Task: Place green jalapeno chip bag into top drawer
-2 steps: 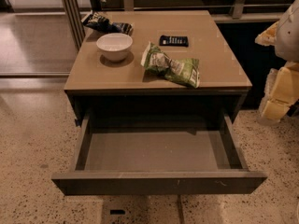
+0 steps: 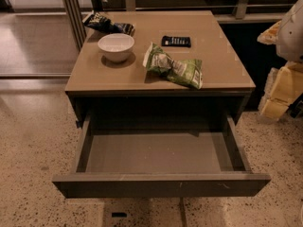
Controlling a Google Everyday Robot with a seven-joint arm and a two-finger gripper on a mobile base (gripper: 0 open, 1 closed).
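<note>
The green jalapeno chip bag (image 2: pixel 174 69) lies crumpled on the tan table top (image 2: pixel 222 65), near the front edge and right of centre. Below it the top drawer (image 2: pixel 161 184) is pulled out wide, and its grey bottom is bare. My gripper (image 2: pixel 279 91) is at the right edge of the camera view, beside the table's right side. It is well apart from the bag and holds nothing that I can see. Part of the arm (image 2: pixel 293 30) shows above it.
A white bowl (image 2: pixel 116 46) stands left of the bag. A dark blue-black chip bag (image 2: pixel 108 24) lies at the back left corner. A flat black object (image 2: pixel 176 41) lies behind the green bag. Metal posts (image 2: pixel 71 13) stand at the left, on a speckled floor.
</note>
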